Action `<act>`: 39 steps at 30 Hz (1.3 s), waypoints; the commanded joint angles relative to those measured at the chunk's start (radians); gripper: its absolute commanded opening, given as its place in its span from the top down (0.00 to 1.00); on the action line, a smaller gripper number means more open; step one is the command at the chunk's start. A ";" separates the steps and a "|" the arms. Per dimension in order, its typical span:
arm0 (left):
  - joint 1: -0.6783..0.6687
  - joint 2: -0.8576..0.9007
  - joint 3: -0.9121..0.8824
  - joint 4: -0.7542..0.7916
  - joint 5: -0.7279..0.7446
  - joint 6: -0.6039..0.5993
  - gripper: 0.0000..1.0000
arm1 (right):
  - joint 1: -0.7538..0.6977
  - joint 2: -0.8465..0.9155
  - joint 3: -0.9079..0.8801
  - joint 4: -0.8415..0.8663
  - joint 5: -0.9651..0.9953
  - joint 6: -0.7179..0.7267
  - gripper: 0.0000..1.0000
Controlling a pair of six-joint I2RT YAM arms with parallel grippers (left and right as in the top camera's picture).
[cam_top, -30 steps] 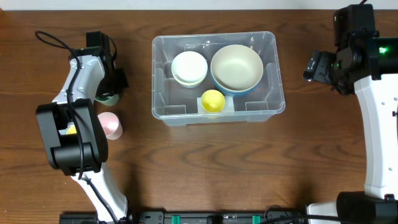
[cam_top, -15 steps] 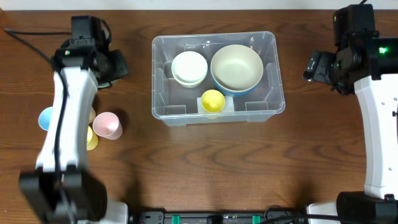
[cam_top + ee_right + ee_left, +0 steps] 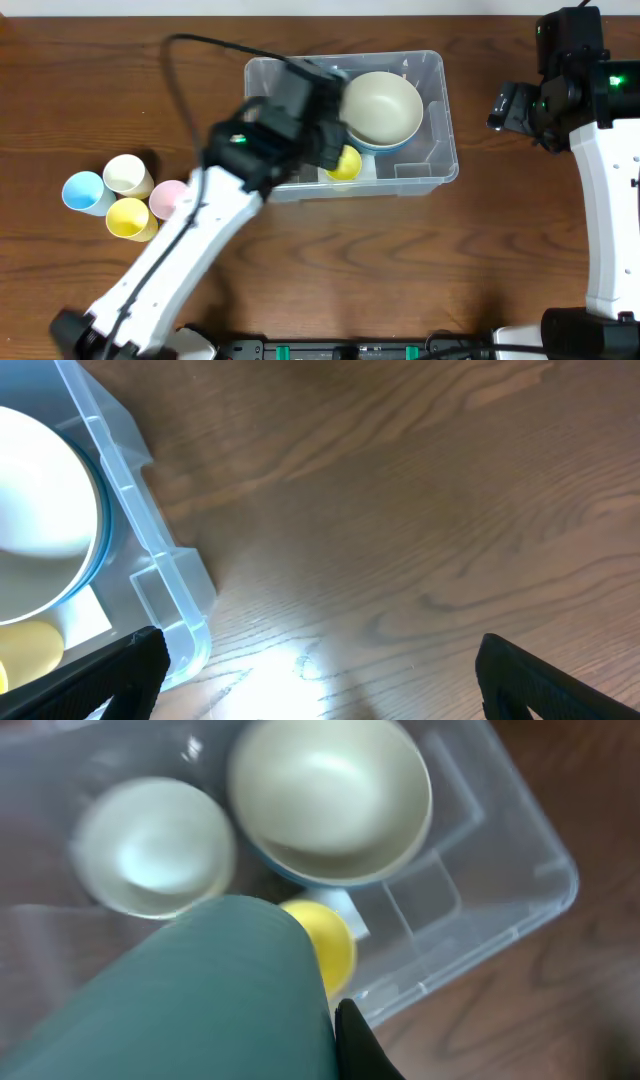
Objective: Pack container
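The container [image 3: 435, 150], a clear plastic bin, sits at the table's middle back. Inside are a large cream bowl [image 3: 380, 108] and a small yellow cup [image 3: 346, 163]. My left arm reaches over the container's left half, and my left gripper [image 3: 322, 140] is shut on a green cup [image 3: 200, 1000]. This cup fills the lower left of the left wrist view, with one black fingertip [image 3: 362, 1045] pressed to its side. Below it lie small white bowls [image 3: 150, 855], the cream bowl [image 3: 330, 795] and the yellow cup [image 3: 335, 948]. My right gripper [image 3: 330, 690] is open over bare wood, right of the container [image 3: 150, 575].
Several cups stand together at the left of the table: blue [image 3: 82, 192], cream [image 3: 128, 174], yellow [image 3: 132, 217] and pink [image 3: 172, 197]. The right arm [image 3: 610, 180] runs along the right edge. Bare wood lies in front of the container.
My left arm has swung from the table's far left to over the container, carrying the green cup. The cups at the left are now uncovered. The right arm has not moved.
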 commanded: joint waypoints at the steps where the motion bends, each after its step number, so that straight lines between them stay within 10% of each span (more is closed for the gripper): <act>1: -0.037 0.088 0.003 0.004 -0.039 0.023 0.94 | -0.005 -0.002 0.004 -0.001 0.013 -0.002 0.01; 14: -0.058 0.263 0.003 0.019 -0.038 0.023 0.93 | -0.005 -0.002 0.004 -0.001 0.013 -0.002 0.01; 20: -0.058 0.263 0.003 0.023 -0.038 0.023 0.44 | -0.005 -0.002 0.004 -0.001 0.013 -0.002 0.01; 39: 0.235 -0.150 0.046 -0.132 -0.161 0.006 0.41 | -0.005 -0.002 0.004 -0.001 0.013 -0.002 0.01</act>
